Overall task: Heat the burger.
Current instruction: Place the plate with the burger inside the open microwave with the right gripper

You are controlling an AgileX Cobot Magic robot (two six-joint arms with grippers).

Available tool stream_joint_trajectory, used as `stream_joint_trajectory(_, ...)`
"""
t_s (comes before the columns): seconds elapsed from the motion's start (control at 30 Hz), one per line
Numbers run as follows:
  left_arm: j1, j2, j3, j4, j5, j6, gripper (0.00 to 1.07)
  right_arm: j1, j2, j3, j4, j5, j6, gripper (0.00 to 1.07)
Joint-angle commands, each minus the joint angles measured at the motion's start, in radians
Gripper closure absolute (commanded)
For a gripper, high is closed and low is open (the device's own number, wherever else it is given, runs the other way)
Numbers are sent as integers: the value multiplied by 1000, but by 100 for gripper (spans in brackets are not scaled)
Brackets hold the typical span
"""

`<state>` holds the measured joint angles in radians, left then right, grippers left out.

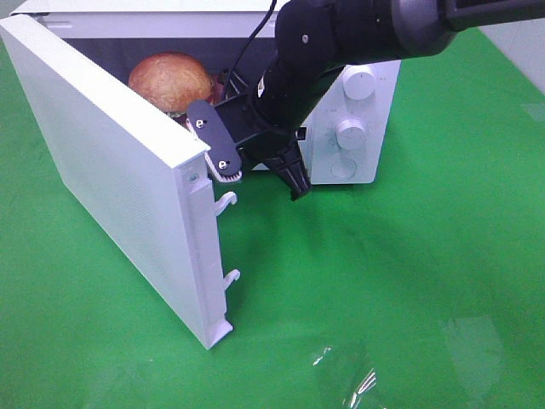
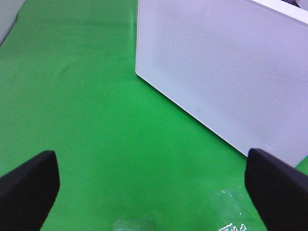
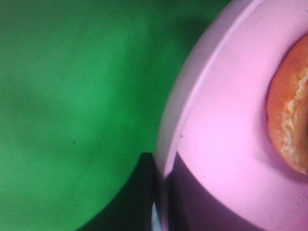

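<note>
— Where's the burger (image 1: pixel 170 81)?
— Glossy domed bun on the smooth pink plate (image 3: pixel 226 96), at the mouth of the white microwave (image 1: pixel 358 94). My right gripper (image 3: pixel 161 166) pinches the plate's rim, the burger near its fingers. My left gripper (image 2: pixel 153 178) gapes wide, empty, over green cloth (image 2: pixel 96 120).

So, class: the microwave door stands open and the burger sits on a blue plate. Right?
No: the plate is pink, not blue; the right wrist view shows it. The microwave door does stand open, with the burger on that plate.

Bright overhead light, soft shadows, blurred wrist close-up
</note>
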<state>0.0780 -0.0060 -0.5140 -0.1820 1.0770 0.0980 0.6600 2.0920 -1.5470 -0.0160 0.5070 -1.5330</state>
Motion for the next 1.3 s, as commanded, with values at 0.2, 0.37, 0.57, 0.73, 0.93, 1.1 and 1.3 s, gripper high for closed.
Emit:
stream_joint_trajectory(0.2, 3, -15, -1, -4, -8, -5, 10, -3, 65, -136, -33, 1, 107, 107)
stream_joint_trajectory(0.37, 3, -15, -1, -4, -8, -5, 10, -3, 98, -184, -64, 5, 164, 107)
stream_joint_trajectory(0.57, 3, -15, -1, -4, -8, -5, 10, -3, 145, -251, -91, 7, 221, 107)
stream_joint_trajectory(0.73, 3, -15, -1, -4, -8, -5, 10, -3, 184, -316, -91, 9, 251, 107)
stream_joint_trajectory(0.93, 3, -15, -1, -4, -8, -5, 10, -3, 229, -389, -92, 39, 278, 107)
stream_joint_trajectory(1.1, 3, -15, -1, -4, -8, -5, 10, -3, 266, -446, -93, 46, 285, 107)
stream_joint_trajectory(1.3, 3, -15, -1, -4, -8, -5, 10, -5, 280, -459, -94, 44, 285, 107)
